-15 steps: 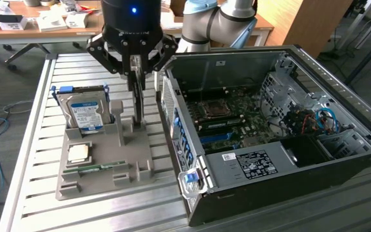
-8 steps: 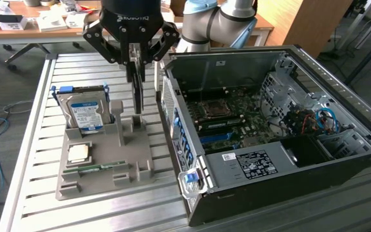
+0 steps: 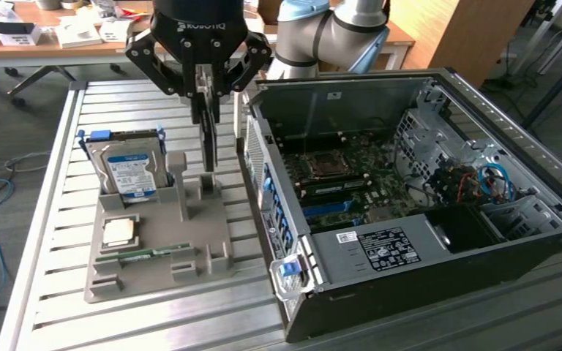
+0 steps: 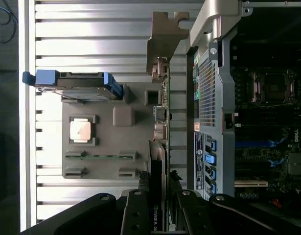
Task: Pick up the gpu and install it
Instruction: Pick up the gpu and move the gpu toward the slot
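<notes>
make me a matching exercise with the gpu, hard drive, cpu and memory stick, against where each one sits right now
Things:
1 gpu
2 hard drive
3 cpu
4 memory stick

Places:
A lying flat in a square pocket of the tray
B clamped edge-on in the end effector
C standing on edge in a tray slot
D lying in a long narrow tray slot

Pairs: 1-B; 2-C; 3-A; 4-D

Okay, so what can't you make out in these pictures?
Flat black gpu card with silver end bracket: edge-on in both views, so its fan face is hidden.
Whether its lower edge is clear of the grey moulded tray: exterior view, too dark and small.
Blue-white label on the boxy hard drive: exterior view, print too small.
</notes>
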`<act>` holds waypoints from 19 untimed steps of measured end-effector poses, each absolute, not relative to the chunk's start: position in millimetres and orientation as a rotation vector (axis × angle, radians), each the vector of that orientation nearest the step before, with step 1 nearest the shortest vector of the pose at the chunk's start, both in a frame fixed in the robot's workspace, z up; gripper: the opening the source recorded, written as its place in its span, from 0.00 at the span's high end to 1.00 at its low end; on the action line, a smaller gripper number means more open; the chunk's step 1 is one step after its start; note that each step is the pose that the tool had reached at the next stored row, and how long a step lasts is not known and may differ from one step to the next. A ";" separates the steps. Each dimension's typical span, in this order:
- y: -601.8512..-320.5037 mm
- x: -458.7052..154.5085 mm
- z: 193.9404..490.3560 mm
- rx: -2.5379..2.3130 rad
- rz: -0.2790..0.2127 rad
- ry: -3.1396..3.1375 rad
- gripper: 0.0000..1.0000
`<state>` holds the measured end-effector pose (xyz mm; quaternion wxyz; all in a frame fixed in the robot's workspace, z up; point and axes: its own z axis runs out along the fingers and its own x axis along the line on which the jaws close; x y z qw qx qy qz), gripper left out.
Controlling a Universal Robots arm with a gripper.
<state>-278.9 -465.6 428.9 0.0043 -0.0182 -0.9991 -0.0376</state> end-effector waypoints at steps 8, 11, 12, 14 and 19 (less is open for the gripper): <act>-465.6 -269.9 431.7 -0.057 -0.118 -3.130 0.74; -465.6 -264.6 432.6 -0.057 -0.118 -3.130 0.74; -465.6 -262.5 432.8 -0.057 -0.118 -3.130 0.74; -465.6 -258.3 433.1 -0.057 -0.118 -3.130 0.74; -465.6 -244.2 433.5 -0.057 -0.118 -3.130 0.74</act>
